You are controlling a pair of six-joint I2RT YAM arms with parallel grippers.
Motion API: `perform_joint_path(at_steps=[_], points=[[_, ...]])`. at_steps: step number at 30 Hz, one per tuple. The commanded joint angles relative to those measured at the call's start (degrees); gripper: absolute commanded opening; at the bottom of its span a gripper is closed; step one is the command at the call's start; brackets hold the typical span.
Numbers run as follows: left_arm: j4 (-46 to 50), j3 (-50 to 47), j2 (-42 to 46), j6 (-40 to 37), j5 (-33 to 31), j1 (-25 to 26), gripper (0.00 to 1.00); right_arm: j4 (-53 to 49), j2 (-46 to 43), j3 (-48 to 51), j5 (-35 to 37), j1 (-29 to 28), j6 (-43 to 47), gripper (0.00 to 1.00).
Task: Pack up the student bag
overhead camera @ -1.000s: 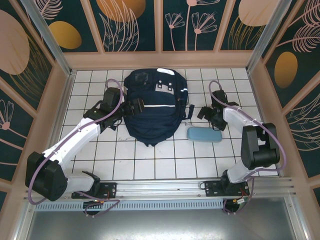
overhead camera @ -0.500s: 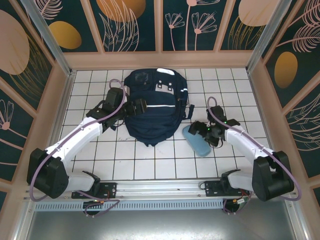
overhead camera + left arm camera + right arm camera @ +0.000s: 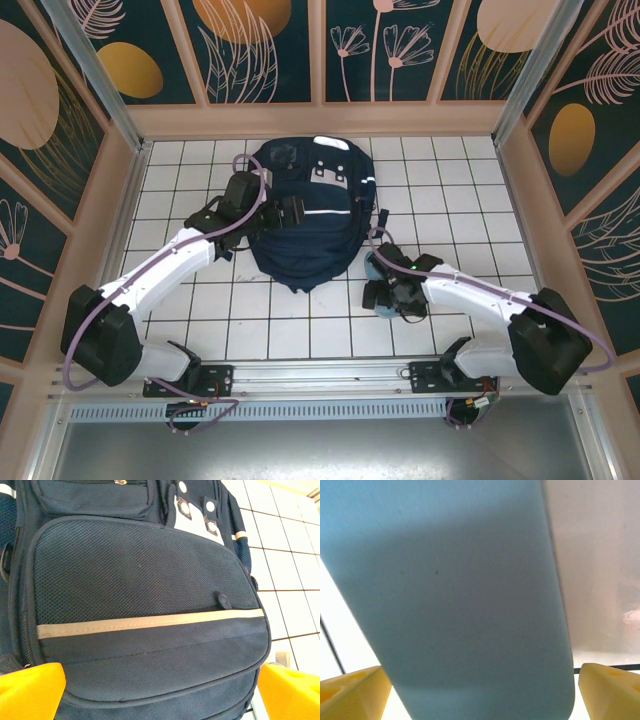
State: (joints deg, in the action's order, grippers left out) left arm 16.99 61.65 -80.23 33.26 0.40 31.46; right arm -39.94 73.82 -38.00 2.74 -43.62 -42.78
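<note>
a: how far along is packing the student bag (image 3: pixel 305 225)?

b: early, i'd say. it lies flat in the middle of the tiled table (image 3: pixel 250 330), front up, and every zip i can see looks closed. the right gripper (image 3: pixel 481 692) hangs over a pale blue case (image 3: pixel 455 595), fingers spread either side of it, nothing clamped (the case lies on the tiles just beside the bag's near right corner).

a: and the left gripper (image 3: pixel 160 690)?

b: spread wide as well, holding nothing, poised over the bag's mesh front pocket (image 3: pixel 130 570), with the white stripe (image 3: pixel 150 622) running across below the mesh.

a: so what's next?

b: my guess: the right closes across the case's narrow width and lifts. the left has to open a compartment first, and that small dark tab (image 3: pixel 222 599) may be a zip pull. otherwise the case has nowhere to go.

a: any brand or label?

b: none legible. the white patches (image 3: pixel 195 522) near the top carry round studs, but no lettering i can make out.
</note>
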Motion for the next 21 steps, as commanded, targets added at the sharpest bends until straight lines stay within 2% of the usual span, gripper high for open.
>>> perform_joint_path(at_steps=[1, 5, 14, 19, 21], points=[[1.7, 2.5, -1.0, -2.6, -2.3, 0.9, 0.99, -2.4, 2.5, -2.2, 6.2, -2.4, -2.0, 0.93], [0.8, 2.7, -1.2, -6.3, -1.5, 1.5, 0.98, 0.4, 2.6, -2.3, 6.4, -2.7, 0.2, 0.84], [-0.3, 4.2, -2.3, -14.8, 1.1, 1.7, 0.99, 5.3, 3.9, -1.6, 6.9, -0.7, 5.1, 0.85], [0.0, 5.0, -2.9, -17.3, 1.9, 1.8, 0.99, 5.3, 4.3, -2.1, 8.5, 0.9, 6.0, 0.98], [0.0, 5.0, -2.7, -17.5, 1.6, 1.8, 0.99, 5.5, 4.6, -2.3, 8.7, 1.4, 6.3, 0.98]])
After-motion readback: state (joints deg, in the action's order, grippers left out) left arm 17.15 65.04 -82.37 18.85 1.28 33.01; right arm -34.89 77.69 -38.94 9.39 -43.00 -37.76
